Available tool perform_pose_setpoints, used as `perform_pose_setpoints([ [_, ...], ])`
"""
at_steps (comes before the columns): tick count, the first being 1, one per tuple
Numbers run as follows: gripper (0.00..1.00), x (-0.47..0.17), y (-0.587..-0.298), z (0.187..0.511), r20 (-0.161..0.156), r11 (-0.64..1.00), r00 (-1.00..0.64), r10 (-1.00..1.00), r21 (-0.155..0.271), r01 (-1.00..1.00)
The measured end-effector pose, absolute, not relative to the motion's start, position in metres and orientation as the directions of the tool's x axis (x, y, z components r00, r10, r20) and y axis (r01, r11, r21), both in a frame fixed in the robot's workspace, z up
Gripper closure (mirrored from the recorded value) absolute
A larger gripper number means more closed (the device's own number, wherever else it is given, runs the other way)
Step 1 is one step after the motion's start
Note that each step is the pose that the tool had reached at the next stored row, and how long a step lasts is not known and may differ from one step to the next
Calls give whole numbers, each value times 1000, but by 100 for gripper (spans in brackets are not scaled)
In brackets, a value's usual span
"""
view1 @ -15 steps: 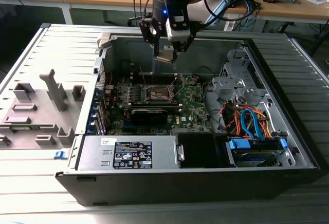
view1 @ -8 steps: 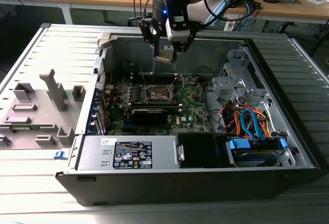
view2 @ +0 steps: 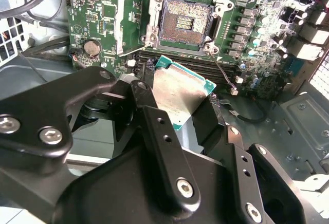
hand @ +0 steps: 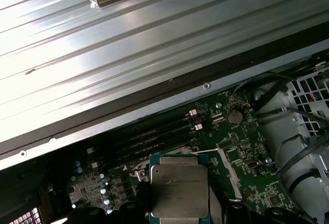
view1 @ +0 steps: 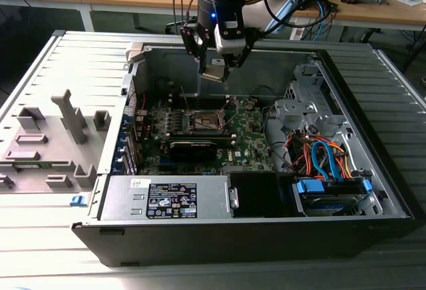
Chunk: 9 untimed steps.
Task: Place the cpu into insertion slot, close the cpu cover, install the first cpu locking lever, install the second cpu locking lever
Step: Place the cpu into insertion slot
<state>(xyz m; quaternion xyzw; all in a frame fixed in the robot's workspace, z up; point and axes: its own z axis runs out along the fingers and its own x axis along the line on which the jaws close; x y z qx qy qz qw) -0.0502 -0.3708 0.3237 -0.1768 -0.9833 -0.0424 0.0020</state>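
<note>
The exterior view looks down from afar on the whole computer case, gripper above it. Both wrist views ride close behind the gripper, facing the motherboard beneath, sharing the cpu.

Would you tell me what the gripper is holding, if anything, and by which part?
The gripper holds the cpu, pinched at two opposite edges.

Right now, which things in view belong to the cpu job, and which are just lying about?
Job in hand: cpu, held in the gripper above the motherboard; insertion slot, bare; cpu cover, swung open beside the slot.
Just lying about: power supply; long black card; orange and blue cables; grey fixtures at the exterior view's left.
</note>
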Motion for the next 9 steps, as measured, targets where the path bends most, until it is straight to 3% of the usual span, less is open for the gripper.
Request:
perform_pose_setpoints([
  [9,46,-50,-371,324,19,933,-936,351,83,351],
])
